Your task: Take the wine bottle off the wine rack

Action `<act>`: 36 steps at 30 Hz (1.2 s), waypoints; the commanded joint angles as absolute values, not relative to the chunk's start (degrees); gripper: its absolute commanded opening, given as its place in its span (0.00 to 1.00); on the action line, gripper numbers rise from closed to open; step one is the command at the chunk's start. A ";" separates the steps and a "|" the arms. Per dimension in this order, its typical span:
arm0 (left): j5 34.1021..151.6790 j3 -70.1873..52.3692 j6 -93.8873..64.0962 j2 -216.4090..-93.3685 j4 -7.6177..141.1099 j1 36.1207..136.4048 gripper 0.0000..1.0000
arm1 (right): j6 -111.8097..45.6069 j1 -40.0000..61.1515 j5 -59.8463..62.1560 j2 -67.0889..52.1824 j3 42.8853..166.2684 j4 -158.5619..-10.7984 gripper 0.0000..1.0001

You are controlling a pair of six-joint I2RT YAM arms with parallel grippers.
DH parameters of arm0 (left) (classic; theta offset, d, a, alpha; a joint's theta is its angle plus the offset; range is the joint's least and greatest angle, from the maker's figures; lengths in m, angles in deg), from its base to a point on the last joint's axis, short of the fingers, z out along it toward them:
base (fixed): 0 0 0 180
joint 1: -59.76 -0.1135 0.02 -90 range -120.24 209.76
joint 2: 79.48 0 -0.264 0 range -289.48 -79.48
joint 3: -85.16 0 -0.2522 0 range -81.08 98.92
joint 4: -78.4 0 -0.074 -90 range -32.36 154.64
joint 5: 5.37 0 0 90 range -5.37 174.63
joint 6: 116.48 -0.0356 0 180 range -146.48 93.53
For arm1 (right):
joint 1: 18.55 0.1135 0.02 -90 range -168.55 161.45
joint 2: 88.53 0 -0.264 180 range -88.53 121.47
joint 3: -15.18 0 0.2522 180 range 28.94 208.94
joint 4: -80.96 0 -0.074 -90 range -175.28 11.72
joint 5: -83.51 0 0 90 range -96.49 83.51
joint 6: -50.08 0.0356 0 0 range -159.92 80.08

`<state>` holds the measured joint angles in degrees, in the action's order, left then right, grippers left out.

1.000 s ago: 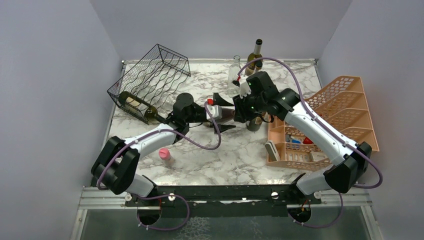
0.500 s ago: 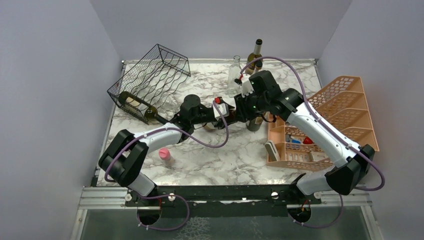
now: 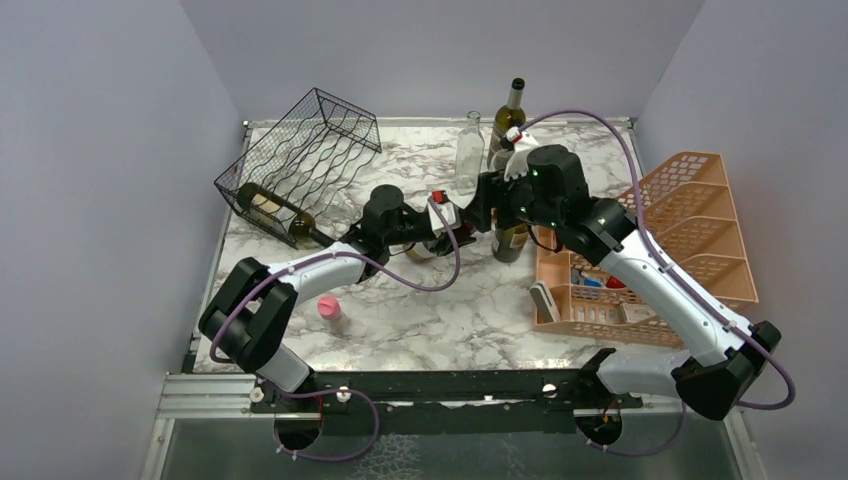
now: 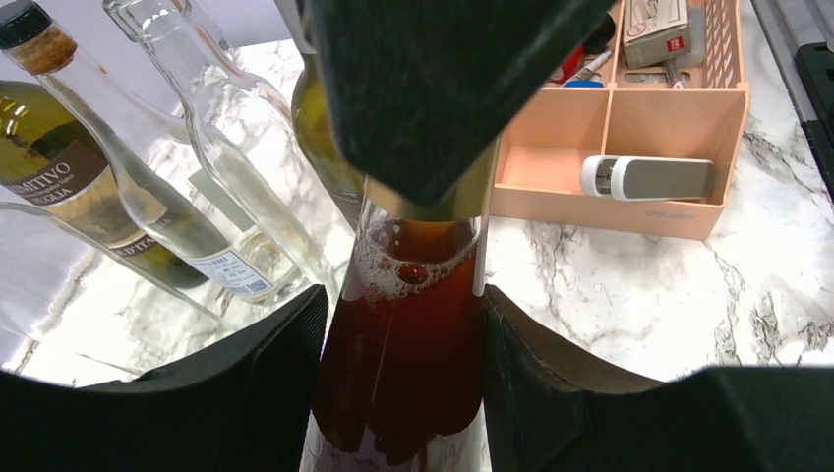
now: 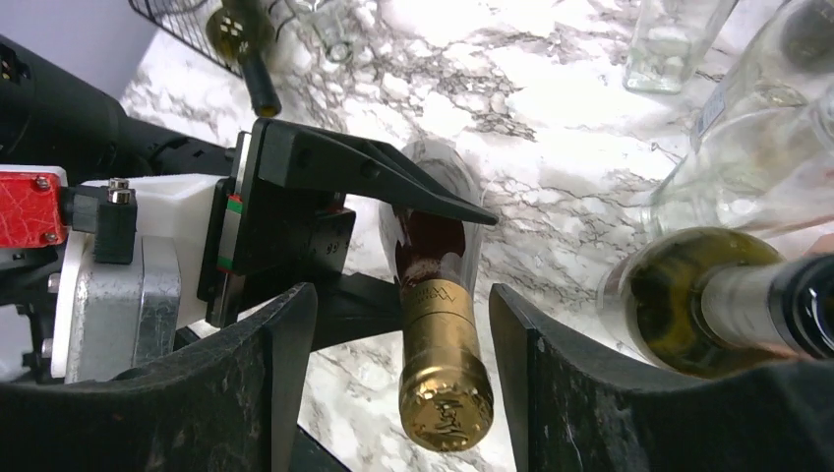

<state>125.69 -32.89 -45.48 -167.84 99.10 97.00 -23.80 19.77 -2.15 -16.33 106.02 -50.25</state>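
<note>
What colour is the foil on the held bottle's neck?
Gold foil on the wine bottle, clearest in the right wrist view.

The top external camera looks down from above and behind the arm bases, far enough back to take in the whole table (image 3: 480, 310), the wine rack (image 3: 310, 150) and the peach organizer (image 3: 690, 210). The left wrist camera sits very close, looking out between its own fingers (image 4: 256, 383) at the wine bottle (image 4: 403, 334), toward the organizer. The right wrist camera looks down past its fingers (image 5: 246, 393) onto the bottle's gold-capped neck and the left gripper (image 5: 433, 251). All three views share that bottle.
</note>
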 commanded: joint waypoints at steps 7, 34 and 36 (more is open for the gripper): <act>126.51 -29.68 -41.64 -167.43 99.50 96.77 0.11 | -14.77 20.16 -7.54 -25.58 91.26 -67.50 0.67; 129.25 -27.70 -34.49 -164.49 99.51 95.86 0.88 | -17.41 20.18 -4.59 -18.35 89.85 -78.54 0.01; 129.26 -28.01 -34.73 -163.02 99.59 95.59 0.99 | -18.60 20.21 -5.50 -17.07 92.49 -77.13 0.01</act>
